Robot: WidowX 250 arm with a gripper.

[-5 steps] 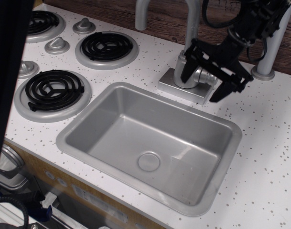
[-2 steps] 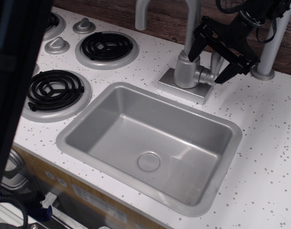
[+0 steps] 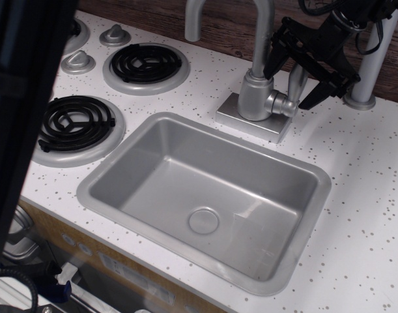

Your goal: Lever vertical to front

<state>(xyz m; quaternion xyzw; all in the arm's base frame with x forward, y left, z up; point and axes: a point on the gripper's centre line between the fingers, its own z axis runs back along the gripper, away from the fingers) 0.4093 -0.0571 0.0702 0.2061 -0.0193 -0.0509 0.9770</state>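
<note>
The faucet body (image 3: 255, 98) stands on a square base behind the sink. A stubby hub (image 3: 282, 104) sticks out of its right side. The lever (image 3: 296, 83), a slim silver bar, rises about upright from the hub. My black gripper (image 3: 294, 78) hangs at the top right, open, its two fingers spread wide on either side of the lever's upper part. The left finger (image 3: 275, 60) is near the faucet column and the right fingertip (image 3: 312, 102) is to the right of the hub. I cannot tell whether either finger touches the lever.
The grey sink basin (image 3: 153, 130) fills the middle. The curved spout (image 3: 264, 26) rises behind it. A grey upright post (image 3: 367, 65) stands at the far right. Stove burners (image 3: 146, 64) and knobs (image 3: 77, 62) lie at the left. A dark blurred shape (image 3: 23, 98) blocks the left edge.
My gripper has moved up and back from low around the hub to higher by the lever's top. The lever, hidden before, now shows upright. The dark shape at the left has widened.
</note>
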